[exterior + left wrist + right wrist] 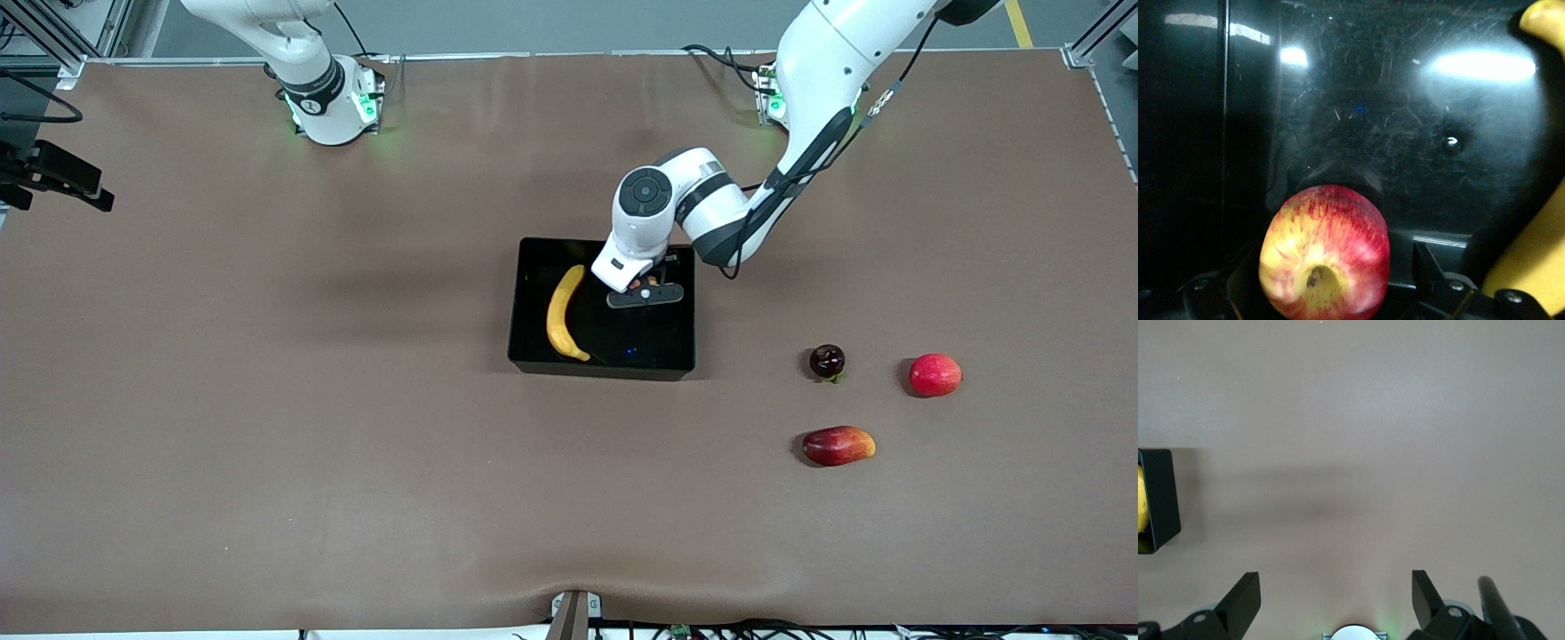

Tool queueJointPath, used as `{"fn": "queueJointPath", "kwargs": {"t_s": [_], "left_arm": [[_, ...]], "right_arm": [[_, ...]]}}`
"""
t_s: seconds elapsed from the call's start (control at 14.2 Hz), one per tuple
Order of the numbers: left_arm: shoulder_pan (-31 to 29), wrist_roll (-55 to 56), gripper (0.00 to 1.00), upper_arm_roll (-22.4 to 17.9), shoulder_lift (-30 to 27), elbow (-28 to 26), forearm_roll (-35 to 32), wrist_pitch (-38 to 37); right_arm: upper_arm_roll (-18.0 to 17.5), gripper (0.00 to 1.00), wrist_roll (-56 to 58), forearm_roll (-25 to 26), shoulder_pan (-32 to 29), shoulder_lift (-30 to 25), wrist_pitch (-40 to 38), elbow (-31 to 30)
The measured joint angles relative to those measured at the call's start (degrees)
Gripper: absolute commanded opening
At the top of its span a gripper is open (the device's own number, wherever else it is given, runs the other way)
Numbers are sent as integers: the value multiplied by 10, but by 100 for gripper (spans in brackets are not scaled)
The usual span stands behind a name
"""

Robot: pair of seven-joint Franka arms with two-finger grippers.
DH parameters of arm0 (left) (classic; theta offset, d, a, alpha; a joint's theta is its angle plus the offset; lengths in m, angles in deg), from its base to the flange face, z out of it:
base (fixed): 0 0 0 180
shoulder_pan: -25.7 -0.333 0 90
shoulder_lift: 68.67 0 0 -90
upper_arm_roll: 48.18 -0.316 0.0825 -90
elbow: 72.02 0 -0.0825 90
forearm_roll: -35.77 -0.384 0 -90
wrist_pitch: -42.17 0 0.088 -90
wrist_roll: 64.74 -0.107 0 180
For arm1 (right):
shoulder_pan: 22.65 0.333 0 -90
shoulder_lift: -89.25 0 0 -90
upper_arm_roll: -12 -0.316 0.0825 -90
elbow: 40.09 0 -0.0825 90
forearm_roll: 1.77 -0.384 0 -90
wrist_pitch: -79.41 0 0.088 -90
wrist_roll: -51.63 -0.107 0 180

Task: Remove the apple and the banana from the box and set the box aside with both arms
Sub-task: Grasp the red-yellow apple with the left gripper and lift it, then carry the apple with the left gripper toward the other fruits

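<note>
The shallow, glossy black plastic bin (pixel 524 307) sits near the middle of the brown table (pixel 267 400). Inside it, the long curved yellow banana (pixel 563 313) lies along the wall toward the right arm's end of the table.

The left arm (pixel 805 116) reaches from its base down into the bin, and the left gripper (pixel 646 289) is low over the bin's floor beside the banana. In the left wrist view, the left gripper (pixel 1328 280) has its black fingers (pixel 1431 270) spread wide. The small round red apple with yellow streaks (pixel 1325 253) sits between them, its yellowish stem dimple facing the camera. Gaps show on both sides of the apple, so the jaws stand open around it, not clamped. The apple rests on the scuffed black floor of the bin (pixel 1405 133), with the banana (pixel 1531 253) just beside it. In the front view the apple is almost wholly hidden under the gripper.

The right arm (pixel 307 67) waits by its base. Its right gripper (pixel 1335 600) hangs over bare table with its fingers wide apart and nothing between them; a corner of the bin (pixel 1158 500) shows at the frame's edge.

Toward the left arm's end of the table lie three other fruits, well apart from the bin: a small dark purple round fruit (pixel 827 360), a pinkish-red round fruit (pixel 935 374) and, nearer the front camera, an oblong red-and-yellow fruit (pixel 838 445).
</note>
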Motion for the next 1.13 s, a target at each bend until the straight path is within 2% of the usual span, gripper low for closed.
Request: {"fn": "queueJointPath", "kwargs": {"t_s": [0.07, 0.35, 0.71, 0.92, 1.13], "left_arm": [[0, 0, 0, 0, 4, 0, -3, 0], [0, 0, 0, 0, 2, 25, -9, -19], [-5, -25, 0, 33, -44, 152, -11, -208], [-27, -96, 0, 35, -80, 224, -7, -288], [-100, -227, 0, 35, -106, 247, 20, -330]], "right_arm": [[0, 100, 0, 0, 0, 0, 0, 0], [0, 100, 0, 0, 0, 0, 0, 0], [0, 100, 0, 0, 0, 0, 0, 0], [0, 100, 0, 0, 0, 0, 0, 0], [0, 100, 0, 0, 0, 0, 0, 0]]}}
